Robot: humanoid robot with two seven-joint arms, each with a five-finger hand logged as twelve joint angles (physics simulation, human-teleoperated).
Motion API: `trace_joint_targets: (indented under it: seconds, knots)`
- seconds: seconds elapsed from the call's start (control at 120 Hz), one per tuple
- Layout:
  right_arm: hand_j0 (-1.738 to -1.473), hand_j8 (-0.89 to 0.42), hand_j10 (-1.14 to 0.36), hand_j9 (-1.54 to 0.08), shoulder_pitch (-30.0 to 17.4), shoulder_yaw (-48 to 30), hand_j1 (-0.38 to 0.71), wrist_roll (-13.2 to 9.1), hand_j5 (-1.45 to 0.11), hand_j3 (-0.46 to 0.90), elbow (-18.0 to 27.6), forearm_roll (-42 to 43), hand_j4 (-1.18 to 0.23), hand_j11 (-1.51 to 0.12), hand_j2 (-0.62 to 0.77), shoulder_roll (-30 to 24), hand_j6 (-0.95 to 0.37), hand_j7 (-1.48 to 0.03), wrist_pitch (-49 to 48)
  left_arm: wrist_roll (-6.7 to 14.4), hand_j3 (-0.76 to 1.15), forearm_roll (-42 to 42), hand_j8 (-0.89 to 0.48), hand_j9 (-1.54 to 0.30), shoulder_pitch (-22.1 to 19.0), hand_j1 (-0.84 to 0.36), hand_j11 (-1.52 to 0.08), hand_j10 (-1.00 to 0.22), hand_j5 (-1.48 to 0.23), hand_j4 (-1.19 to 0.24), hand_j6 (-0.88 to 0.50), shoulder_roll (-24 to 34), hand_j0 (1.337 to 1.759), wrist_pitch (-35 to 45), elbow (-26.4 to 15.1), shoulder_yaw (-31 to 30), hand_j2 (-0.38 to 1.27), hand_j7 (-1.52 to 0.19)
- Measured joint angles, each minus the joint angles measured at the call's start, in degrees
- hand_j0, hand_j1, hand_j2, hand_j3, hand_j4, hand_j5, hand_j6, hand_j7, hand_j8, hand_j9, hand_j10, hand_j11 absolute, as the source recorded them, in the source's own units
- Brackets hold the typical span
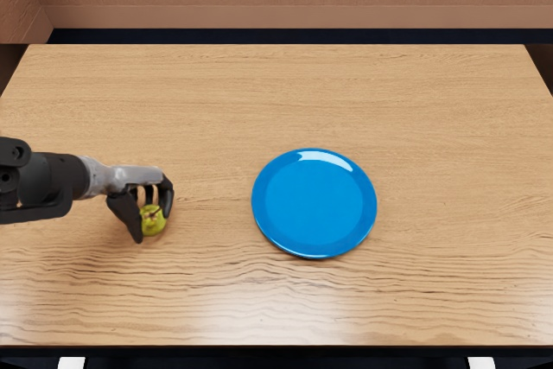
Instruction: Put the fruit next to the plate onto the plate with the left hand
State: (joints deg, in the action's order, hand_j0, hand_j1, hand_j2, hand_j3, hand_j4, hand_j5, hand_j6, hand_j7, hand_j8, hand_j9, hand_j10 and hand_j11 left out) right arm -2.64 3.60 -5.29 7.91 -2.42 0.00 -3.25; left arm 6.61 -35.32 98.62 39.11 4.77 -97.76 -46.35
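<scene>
My left arm (39, 186) is fat, round and black, like a thick pipe. At the very edge it has a round black knob on its side. After that comes a thinner part, my wrist (108, 177). It is light grey and a bit shiny. My fingers (133, 213) are black and thin, made of short pieces joined together.

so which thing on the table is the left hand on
The small green fruit: the left hand has its fingers around it; the blue plate lies apart.
</scene>
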Motion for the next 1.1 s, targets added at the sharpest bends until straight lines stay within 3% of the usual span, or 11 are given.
trace_joint_targets:
  seconds: [0.333, 0.692, 0.942, 1.1]
  knots:
    - [-1.658, -0.02, -0.02, -0.03, 0.0, 0.0, -0.32, 0.0, -0.03, 0.0, 0.0, 0.0, -0.02, -0.03, 0.0, 0.0, -0.02, -0.03, 0.0, 0.0, 0.0, 5.1, -0.4, -1.2, 4.5, -0.36, -1.21, -0.84, -1.27, -0.58, -0.27, -1.1, 1.642, -3.5, 0.4, 2.7, 0.45, -1.17]
    - [-1.658, -0.02, -0.02, -0.03, 0.0, 0.0, -0.32, 0.0, -0.03, 0.0, 0.0, 0.0, -0.02, -0.03, 0.0, 0.0, -0.02, -0.03, 0.0, -0.1, 0.0, 11.0, -0.38, -1.19, 6.9, -0.42, -1.2, -0.85, -1.28, -0.57, -0.29, -3.6, 1.647, -8.0, 2.3, 8.2, 0.63, -1.18]
    - [-1.658, -0.02, -0.02, -0.03, 0.0, 0.0, -0.32, 0.0, -0.03, 0.0, 0.0, 0.0, -0.02, -0.03, 0.0, 0.0, -0.02, -0.03, 0.0, 0.0, 0.0, 13.8, -0.44, -1.16, 7.6, -0.46, -1.17, -0.86, -1.24, -0.73, -0.35, -6.8, 1.653, -9.0, 3.6, 11.0, 0.78, -1.17]
    - [-1.658, -0.02, -0.02, -0.03, 0.0, 0.0, -0.32, 0.0, -0.03, 0.0, 0.0, 0.0, -0.02, -0.03, 0.0, 0.0, -0.02, -0.03, 0.0, 0.1, 0.0, 15.1, -0.45, -1.15, 7.6, -0.44, -1.16, -0.87, -1.24, -0.74, -0.36, -9.7, 1.654, -9.4, 4.8, 12.8, 0.74, -1.17]
